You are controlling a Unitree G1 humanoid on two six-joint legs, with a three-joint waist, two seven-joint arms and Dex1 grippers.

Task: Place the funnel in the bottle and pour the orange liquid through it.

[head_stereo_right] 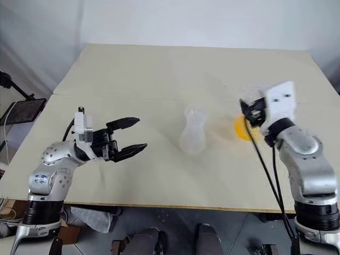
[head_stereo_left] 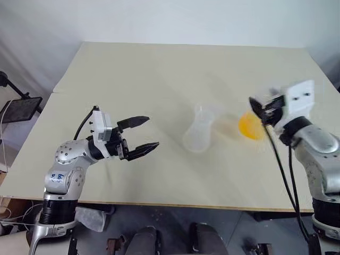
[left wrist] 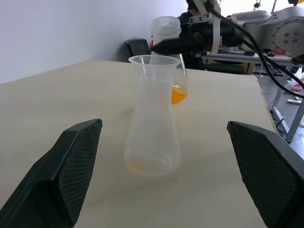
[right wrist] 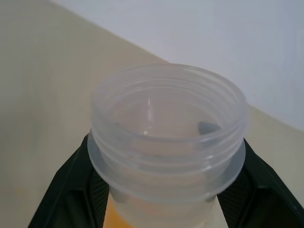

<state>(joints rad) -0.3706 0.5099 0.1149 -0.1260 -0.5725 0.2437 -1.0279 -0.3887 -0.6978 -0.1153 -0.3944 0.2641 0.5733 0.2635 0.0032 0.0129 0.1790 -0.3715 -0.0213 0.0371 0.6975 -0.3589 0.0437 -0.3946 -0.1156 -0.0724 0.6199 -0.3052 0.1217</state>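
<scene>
Table (head_stereo_left: 159,69): pale beige top, seen from above by the head camera
Bottle (head_stereo_left: 198,130): cloudy cone-shaped flask standing upright near the middle of the table, funnel in its neck; in the left wrist view a faint orange trace shows at its base
Funnel: translucent, sitting in the bottle's neck with its flared rim at the top
Second flask (right wrist: 167,137): clearer flask with a threaded neck, held by the neck, at about 3 o'clock from the bottle and near it
Orange liquid (head_stereo_left: 249,126): bright orange pool in the lower part of the second flask
Right gripper (right wrist: 166,190): both black fingers pressed against the neck of the second flask, one on each side
Left gripper (head_stereo_left: 139,136): fingers spread wide with nothing between them, at about 9 o'clock from the bottle, apart from it and pointing toward it
</scene>
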